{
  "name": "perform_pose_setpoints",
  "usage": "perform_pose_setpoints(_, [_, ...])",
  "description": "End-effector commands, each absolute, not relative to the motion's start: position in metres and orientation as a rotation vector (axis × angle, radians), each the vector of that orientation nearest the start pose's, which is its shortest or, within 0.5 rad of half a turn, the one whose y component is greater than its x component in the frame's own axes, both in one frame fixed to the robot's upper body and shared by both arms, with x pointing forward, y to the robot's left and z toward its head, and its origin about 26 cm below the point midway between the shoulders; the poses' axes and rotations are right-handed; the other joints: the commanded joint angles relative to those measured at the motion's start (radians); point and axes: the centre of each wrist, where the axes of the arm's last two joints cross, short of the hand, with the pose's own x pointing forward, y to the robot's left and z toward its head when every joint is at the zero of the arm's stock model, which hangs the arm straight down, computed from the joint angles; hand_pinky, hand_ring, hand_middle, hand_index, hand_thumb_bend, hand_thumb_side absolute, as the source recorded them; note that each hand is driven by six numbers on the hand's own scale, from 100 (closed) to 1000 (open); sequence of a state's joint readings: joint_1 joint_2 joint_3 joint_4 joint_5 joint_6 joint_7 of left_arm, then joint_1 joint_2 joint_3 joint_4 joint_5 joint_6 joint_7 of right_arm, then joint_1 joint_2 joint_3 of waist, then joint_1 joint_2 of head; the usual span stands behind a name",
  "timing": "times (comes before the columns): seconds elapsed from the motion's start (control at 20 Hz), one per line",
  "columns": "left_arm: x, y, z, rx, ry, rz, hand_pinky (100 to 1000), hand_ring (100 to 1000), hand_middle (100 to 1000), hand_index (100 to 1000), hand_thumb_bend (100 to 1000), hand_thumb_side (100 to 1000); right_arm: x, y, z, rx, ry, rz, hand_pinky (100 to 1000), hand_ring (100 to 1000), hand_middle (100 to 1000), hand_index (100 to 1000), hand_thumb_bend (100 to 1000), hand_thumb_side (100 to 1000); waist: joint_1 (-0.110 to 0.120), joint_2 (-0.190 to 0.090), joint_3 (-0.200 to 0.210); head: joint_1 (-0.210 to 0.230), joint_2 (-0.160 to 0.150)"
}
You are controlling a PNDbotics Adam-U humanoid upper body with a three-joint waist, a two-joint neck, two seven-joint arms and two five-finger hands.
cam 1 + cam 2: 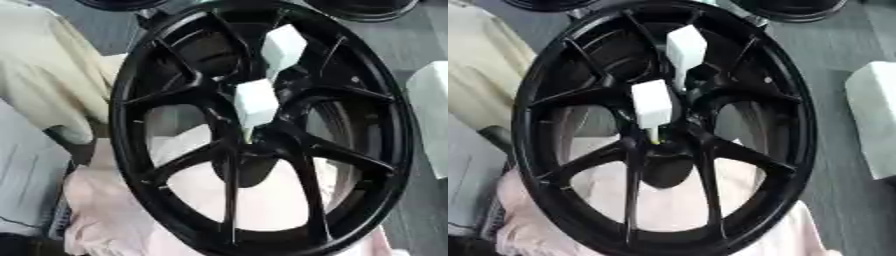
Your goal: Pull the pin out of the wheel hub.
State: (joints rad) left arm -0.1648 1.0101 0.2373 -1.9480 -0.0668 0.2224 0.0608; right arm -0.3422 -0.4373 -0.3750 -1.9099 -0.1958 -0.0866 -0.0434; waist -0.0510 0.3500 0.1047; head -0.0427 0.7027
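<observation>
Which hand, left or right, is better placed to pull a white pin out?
Cannot tell: neither hand is in view. The lower white pin sits at the wheel hub, near mid-view, favouring neither side.

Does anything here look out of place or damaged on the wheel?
No damage shows. The odd things are two pale blocks at the hub of the black wheel: the lower block sits on a thin stem going into the hub, the upper block stands just above it. Neither robot hand is visible.
</observation>
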Motion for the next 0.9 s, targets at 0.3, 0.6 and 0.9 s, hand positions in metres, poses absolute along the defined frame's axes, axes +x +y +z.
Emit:
perform_pose_setpoints(0.3, [0.264,0.386,0.311,0.981,-2.049,-0.497,560,542,542,705,221,662,0.289,-0.374,0.257,-0.418,-2.462,0.034,770,550,506,539,213,315,0.005,-0.033,-0.004,0.004,0.000])
perform_pose_setpoints(0.6, [0.272,0.364,0.311,0.404,-2.451,-0.054,559,549,546,698,156,579,0.290,-0.371,0.259,-0.395,-2.476,0.036,769,551,506,539,210,314,-0.003,-0.035,-0.011,0.015,-0.005])
perform_pose_setpoints(0.9, [0.278,0.355,0.300,0.268,-2.494,-0.056,586,577,571,728,100,575,0.291,-0.370,0.260,-0.380,-2.482,0.021,769,551,506,539,210,314,-0.011,-0.032,-0.012,0.028,-0.001])
